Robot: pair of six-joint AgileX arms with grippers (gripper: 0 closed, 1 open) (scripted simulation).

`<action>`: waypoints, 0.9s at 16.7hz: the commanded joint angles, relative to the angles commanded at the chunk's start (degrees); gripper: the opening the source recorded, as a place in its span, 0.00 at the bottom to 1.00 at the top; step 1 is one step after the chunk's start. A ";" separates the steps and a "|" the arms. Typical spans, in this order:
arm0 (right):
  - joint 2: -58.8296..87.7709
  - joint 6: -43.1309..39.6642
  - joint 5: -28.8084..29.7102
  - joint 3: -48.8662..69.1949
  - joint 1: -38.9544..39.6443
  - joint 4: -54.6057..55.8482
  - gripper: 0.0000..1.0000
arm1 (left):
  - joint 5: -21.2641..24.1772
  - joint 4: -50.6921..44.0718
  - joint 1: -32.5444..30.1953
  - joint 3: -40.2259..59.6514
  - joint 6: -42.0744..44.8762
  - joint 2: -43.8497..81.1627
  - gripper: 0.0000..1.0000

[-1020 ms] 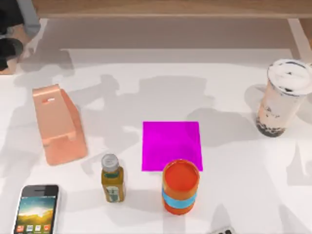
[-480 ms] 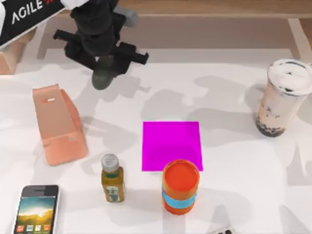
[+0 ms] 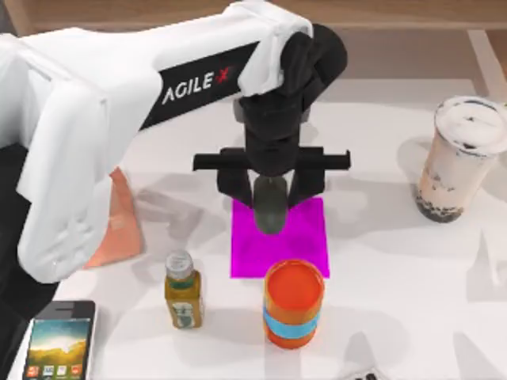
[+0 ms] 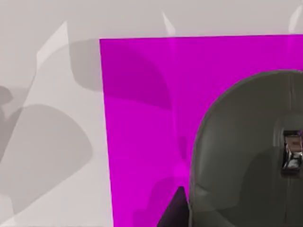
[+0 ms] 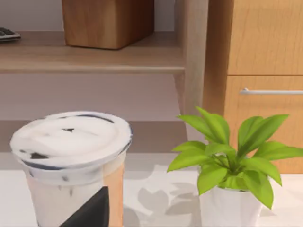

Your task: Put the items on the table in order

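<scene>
I count one mouse [image 3: 271,204], one pink pad [image 3: 305,241], one phone [image 3: 59,347], one milk-tea cup [image 3: 459,158], one small bottle [image 3: 182,290], one orange can [image 3: 294,304], one salmon stand [image 3: 123,222], and one potted plant [image 5: 230,175].

Pad [image 3: 305,237] at the table's [image 3: 396,317] centre with the mouse [image 3: 271,203] held over its far edge by the left pincer [image 3: 271,190], can [image 3: 294,303] just before it, bottle [image 3: 182,289] to the can's left, smartphone [image 3: 59,339] near left corner, milk-tea cup [image 3: 459,158] far right, stand [image 3: 123,218] left.
</scene>
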 joint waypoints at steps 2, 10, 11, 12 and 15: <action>0.00 0.00 0.00 0.00 0.00 0.00 1.00 | 0.58 -0.37 -1.54 -0.12 -2.71 0.88 0.00; 0.00 0.00 0.00 0.00 0.00 0.00 1.00 | 0.66 0.20 -1.68 -0.59 -3.13 1.09 0.00; 0.00 0.00 0.00 0.00 0.00 0.00 1.00 | 0.68 0.75 -1.74 -1.03 -3.17 1.27 0.00; 0.00 0.00 0.00 0.00 0.00 0.00 1.00 | 0.70 1.24 -1.80 -1.43 -3.21 1.43 0.00; 0.00 0.00 0.00 0.00 0.00 0.00 1.00 | 0.71 1.50 -1.84 -1.63 -3.23 1.52 0.00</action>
